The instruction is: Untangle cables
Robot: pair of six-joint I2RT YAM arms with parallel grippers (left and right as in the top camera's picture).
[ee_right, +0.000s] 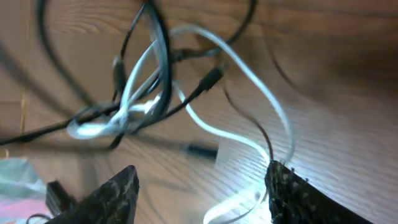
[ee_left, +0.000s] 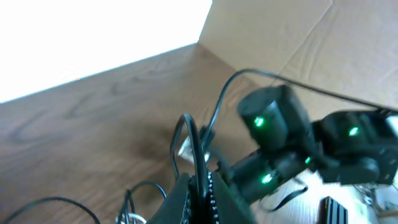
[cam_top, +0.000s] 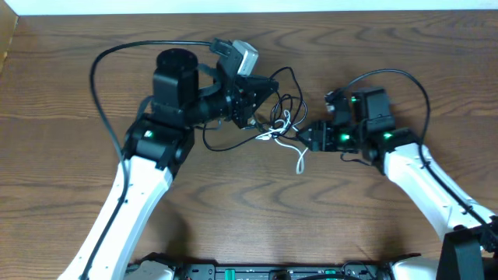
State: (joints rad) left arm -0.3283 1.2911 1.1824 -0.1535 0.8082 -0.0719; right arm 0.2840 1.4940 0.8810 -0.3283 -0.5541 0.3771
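the bench (cam_top: 257,202) is brown grained wood, matt. the black cables (ee_right: 158,56) and white cable (ee_right: 249,71) are smooth, plastic-sheathed, slightly glossy. pads (ee_right: 292,196) of the right tool (ee_right: 202,177) are rough, perhaps rubber.

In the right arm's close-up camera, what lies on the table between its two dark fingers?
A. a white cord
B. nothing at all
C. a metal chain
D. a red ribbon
A: the white cable curves over the table between the fingers of the open right gripper, tangled with a black cable.
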